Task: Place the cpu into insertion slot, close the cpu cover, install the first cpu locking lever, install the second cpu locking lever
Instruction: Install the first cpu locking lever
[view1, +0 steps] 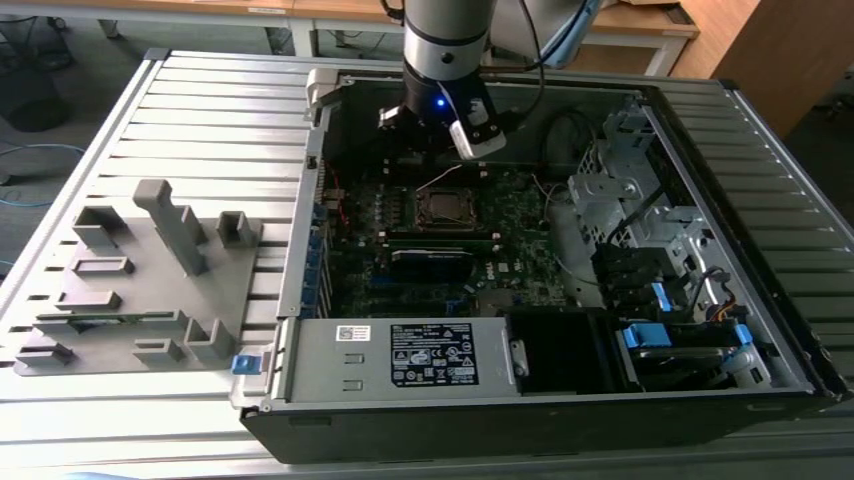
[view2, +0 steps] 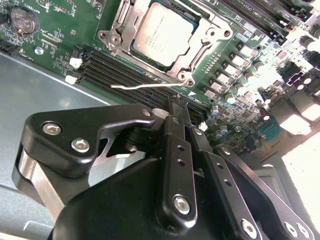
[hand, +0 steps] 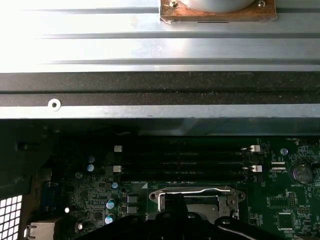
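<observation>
The cpu (view2: 161, 34) lies flat in the insertion slot (view1: 445, 206), silvery face up. The cpu cover (view2: 204, 44) is folded down around it, and its frame (hand: 194, 192) also shows in the first wrist view. One thin silvery locking lever (view2: 142, 86) stands free of the socket, sticking out over the memory slots; in the exterior view it rises as a pale line (view1: 442, 178). My gripper (view2: 173, 103) hangs just behind the socket with its black fingers together and nothing between them. Its tip is close to the lever's end; I cannot tell if they touch.
The green motherboard (view2: 60, 35) sits inside an open computer case (view1: 400, 410). Long black memory slots (hand: 182, 162) run between the socket and the case's metal wall (hand: 160, 92). A grey fixture block (view1: 147, 280) lies at the exterior view's left. Drive cages and cables (view1: 641, 230) crowd the right.
</observation>
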